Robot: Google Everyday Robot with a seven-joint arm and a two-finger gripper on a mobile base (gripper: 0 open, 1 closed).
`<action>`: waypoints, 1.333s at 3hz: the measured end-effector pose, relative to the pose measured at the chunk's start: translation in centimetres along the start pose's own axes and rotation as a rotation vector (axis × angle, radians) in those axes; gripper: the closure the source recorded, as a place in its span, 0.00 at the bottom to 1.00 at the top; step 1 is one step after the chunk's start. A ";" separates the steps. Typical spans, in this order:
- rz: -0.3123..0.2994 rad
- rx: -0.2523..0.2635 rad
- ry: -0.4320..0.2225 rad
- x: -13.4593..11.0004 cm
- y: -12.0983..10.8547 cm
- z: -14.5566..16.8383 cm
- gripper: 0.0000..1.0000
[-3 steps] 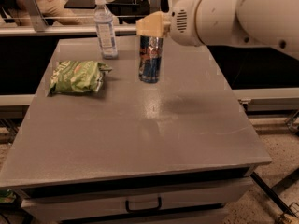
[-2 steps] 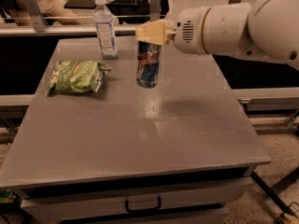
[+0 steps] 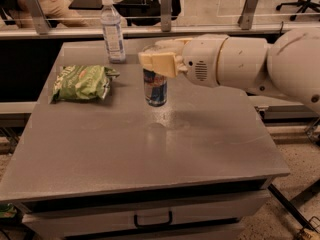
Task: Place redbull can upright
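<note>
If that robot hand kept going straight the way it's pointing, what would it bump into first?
The can: the hand grips its top. Past that, heading toward the picture's left, it would likely pass above the bag and in front of the bottle, though depth is unclear.

The redbull can (image 3: 155,90) was seen upright: a slim, tall metal can with blue and silver panels and a small red mark. Its upper part was clasped between the fingers of the gripper (image 3: 158,63), which was held above the tabletop (image 3: 150,154). The lower half was seen directly below the gripper, its base still a little above the tabletop.
</note>
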State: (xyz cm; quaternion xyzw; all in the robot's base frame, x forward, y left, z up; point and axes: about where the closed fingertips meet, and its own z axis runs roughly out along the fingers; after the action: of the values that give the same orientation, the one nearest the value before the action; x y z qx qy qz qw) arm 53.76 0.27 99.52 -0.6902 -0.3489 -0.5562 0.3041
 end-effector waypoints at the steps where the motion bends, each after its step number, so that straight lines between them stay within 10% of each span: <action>1: -0.089 0.019 -0.013 -1.3 -0.8 0.2 1.00; 2: -0.124 0.018 -0.024 -2.5 -1.0 0.5 1.00; 4: -0.103 -0.014 -0.008 -4.4 -0.6 0.5 0.51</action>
State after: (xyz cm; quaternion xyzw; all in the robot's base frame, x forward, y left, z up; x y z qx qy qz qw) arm 52.94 0.44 95.14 -0.6757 -0.3814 -0.5709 0.2685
